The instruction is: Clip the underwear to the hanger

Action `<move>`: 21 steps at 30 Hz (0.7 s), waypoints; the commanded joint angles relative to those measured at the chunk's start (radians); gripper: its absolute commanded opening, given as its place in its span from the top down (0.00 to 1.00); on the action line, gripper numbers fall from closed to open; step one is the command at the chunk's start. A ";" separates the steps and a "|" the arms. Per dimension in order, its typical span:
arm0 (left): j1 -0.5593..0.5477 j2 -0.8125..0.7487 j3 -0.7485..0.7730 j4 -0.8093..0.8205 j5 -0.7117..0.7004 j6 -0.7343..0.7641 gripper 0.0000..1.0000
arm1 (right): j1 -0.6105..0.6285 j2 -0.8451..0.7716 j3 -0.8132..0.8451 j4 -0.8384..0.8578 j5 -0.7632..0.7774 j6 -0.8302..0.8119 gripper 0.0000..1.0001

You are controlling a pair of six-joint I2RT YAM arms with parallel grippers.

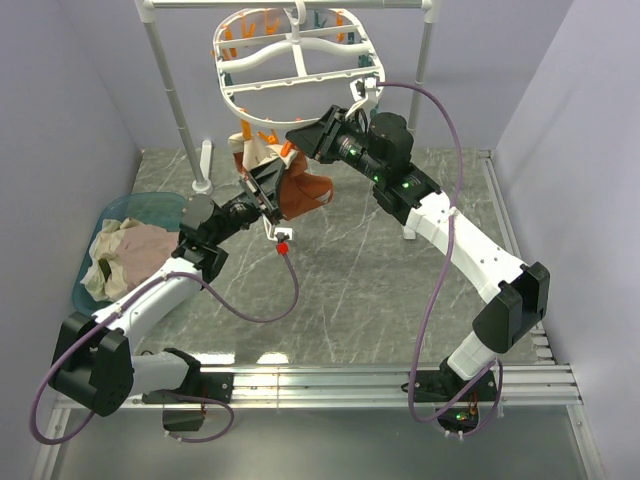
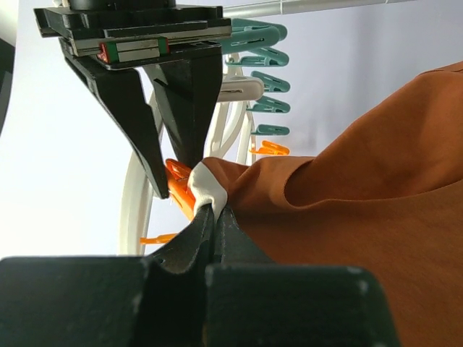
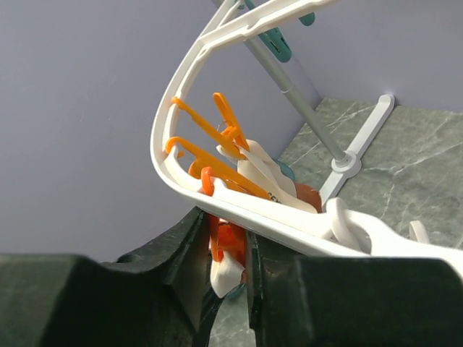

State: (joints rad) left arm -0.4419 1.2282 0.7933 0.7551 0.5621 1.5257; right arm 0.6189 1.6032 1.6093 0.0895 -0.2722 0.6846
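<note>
The rust-orange underwear [image 1: 308, 192] hangs below the white oval hanger [image 1: 295, 72], with its beige waistband [image 1: 258, 150] raised to the frame's front rim. My left gripper [image 1: 268, 188] is shut on the waistband edge; in the left wrist view [image 2: 215, 213] the jaws pinch the pale fold, with orange fabric [image 2: 362, 210] to the right. My right gripper [image 1: 300, 137] reaches in from the right and is opening around an orange clothespin [image 3: 233, 242] under the hanger rim [image 3: 289, 228]. A bit of waistband [image 3: 233, 273] sits at that pin's lower end.
A teal basin [image 1: 140, 202] with a pale pink and cream clothes pile [image 1: 125, 255] sits at the left. The white pole rack [image 1: 165, 75] carries the hanger, its foot [image 1: 204, 185] on the table. Teal clothespins [image 2: 264, 43] hang at the back. Walls close in on both sides.
</note>
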 commanded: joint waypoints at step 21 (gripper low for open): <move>-0.006 0.044 0.089 0.020 0.012 0.027 1.00 | -0.016 -0.005 -0.005 -0.017 -0.016 -0.013 0.35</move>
State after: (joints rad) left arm -0.4423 1.2755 0.8246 0.7357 0.5610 1.5330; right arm 0.6121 1.6032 1.6089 0.0723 -0.2817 0.6823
